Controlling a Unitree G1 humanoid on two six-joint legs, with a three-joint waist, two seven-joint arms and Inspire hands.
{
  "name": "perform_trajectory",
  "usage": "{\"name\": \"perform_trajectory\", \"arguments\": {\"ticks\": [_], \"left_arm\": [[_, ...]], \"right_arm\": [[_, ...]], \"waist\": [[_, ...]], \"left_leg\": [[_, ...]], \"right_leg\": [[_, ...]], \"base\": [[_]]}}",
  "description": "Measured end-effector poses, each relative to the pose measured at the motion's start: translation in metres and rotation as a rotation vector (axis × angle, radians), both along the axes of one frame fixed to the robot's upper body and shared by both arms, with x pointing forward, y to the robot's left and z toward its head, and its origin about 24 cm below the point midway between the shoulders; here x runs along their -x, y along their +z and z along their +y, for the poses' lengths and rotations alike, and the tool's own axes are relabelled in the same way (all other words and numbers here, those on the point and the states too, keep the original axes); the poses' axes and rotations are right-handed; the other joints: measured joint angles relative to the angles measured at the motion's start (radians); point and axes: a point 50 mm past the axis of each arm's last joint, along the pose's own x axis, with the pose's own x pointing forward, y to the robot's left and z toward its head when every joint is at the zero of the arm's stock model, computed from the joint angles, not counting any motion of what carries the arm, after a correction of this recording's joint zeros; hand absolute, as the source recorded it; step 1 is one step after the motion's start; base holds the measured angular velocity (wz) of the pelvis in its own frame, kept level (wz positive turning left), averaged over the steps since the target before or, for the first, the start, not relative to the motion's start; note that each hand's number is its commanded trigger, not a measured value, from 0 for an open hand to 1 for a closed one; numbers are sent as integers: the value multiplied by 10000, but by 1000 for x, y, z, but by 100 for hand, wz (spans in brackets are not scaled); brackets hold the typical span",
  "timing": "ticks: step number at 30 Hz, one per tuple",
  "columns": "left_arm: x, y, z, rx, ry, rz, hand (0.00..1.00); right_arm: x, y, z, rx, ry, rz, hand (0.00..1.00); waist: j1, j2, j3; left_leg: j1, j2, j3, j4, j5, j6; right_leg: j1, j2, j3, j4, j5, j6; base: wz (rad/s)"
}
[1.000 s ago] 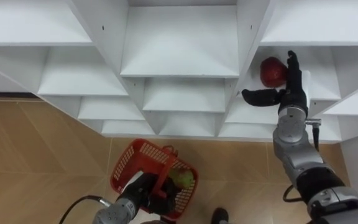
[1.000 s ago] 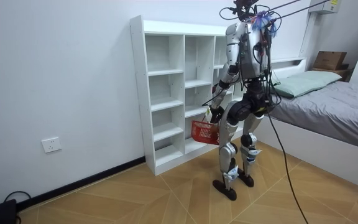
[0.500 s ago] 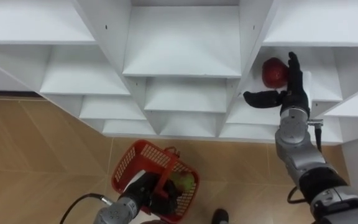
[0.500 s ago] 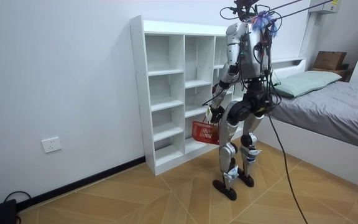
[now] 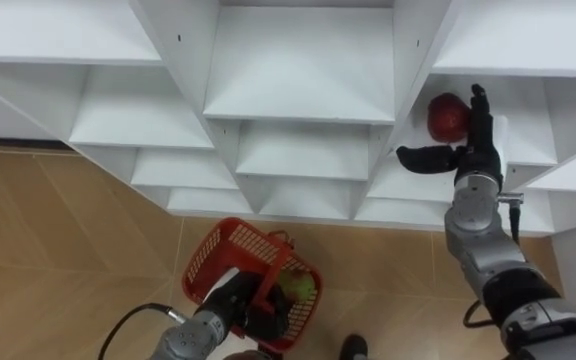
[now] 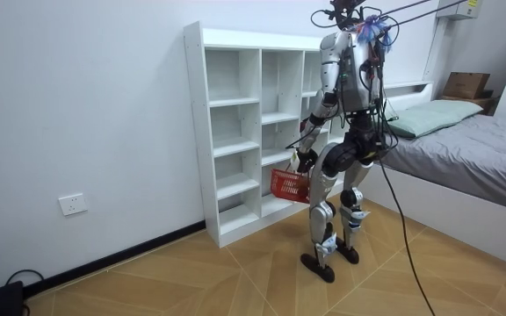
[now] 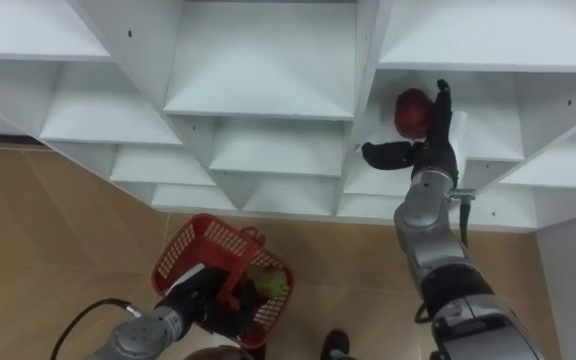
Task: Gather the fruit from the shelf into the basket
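In the room view the robot stands upright on the wooden floor (image 6: 191,272), close in front of the white closet (image 6: 235,132) against the wall, with a bed (image 6: 473,149) behind it at the right of the frame. In the left eye view the closet's open compartments spread across the upper half of the frame. The red fruit (image 5: 448,117) sits on a shelf in a compartment at the upper right, close to the divider on its left. The right hand (image 5: 475,150) reaches up into that compartment from the lower right. Its fingers (image 5: 480,110) are straight and stand upright, right against the fruit's right side. The thumb is spread wide to the left, below the fruit. The hand is open and nothing is gripped, and the fruit rests on the shelf. At the lower middle of the frame the left hand (image 5: 230,298) has its dark fingers curled round the handle (image 5: 274,280) of a red basket (image 5: 206,258), which hangs tilted above the floor. Inside it, toward its right side, lies a green fruit (image 5: 296,288). The room view shows the same basket low at the robot's side, near the closet's lower shelves.
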Motion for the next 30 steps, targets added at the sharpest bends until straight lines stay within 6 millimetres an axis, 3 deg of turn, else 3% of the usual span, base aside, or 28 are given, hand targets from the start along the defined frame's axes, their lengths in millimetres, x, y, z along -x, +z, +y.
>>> {"name": "perform_trajectory", "arguments": {"ticks": [1, 3, 4, 6, 30], "left_arm": [[0, 0, 0, -16, 7, -18, 100], [0, 0, -1, -38, -19, -32, 100], [0, 0, -1, -41, -31, -27, 100], [0, 0, -1, -37, -36, -38, 100], [4, -2, 5, -250, -134, 80, 100]], "right_arm": [[0, 0, 0, 24, -24, -11, 53], [0, 1, -3, 124, -185, -66, 57], [0, 2, -5, 211, -295, -93, 77], [0, 4, -12, 369, -430, -118, 100], [0, 5, -17, 554, -641, -93, 100]], "waist": [[4, 5, -3], [14, 5, -3], [13, 5, -3], [11, 5, -3], [-12, 13, -18]], "left_leg": [[0, -1, 3, 1, 0, 0], [-2, -1, 11, 1, 0, 0], [-2, -1, 12, 1, 0, 0], [-2, 2, 16, 1, 0, 0], [-17, 0, 14, 2, 6, 9]], "right_leg": [[0, -1, 1, 3, 0, 0], [0, -1, -1, 2, 0, 0], [0, 0, -1, 2, 0, 0], [0, 3, 0, 2, 0, 0], [-1, 0, -5, -6, 3, -2]], "base": [[0], [0], [0], [0], [0]]}}
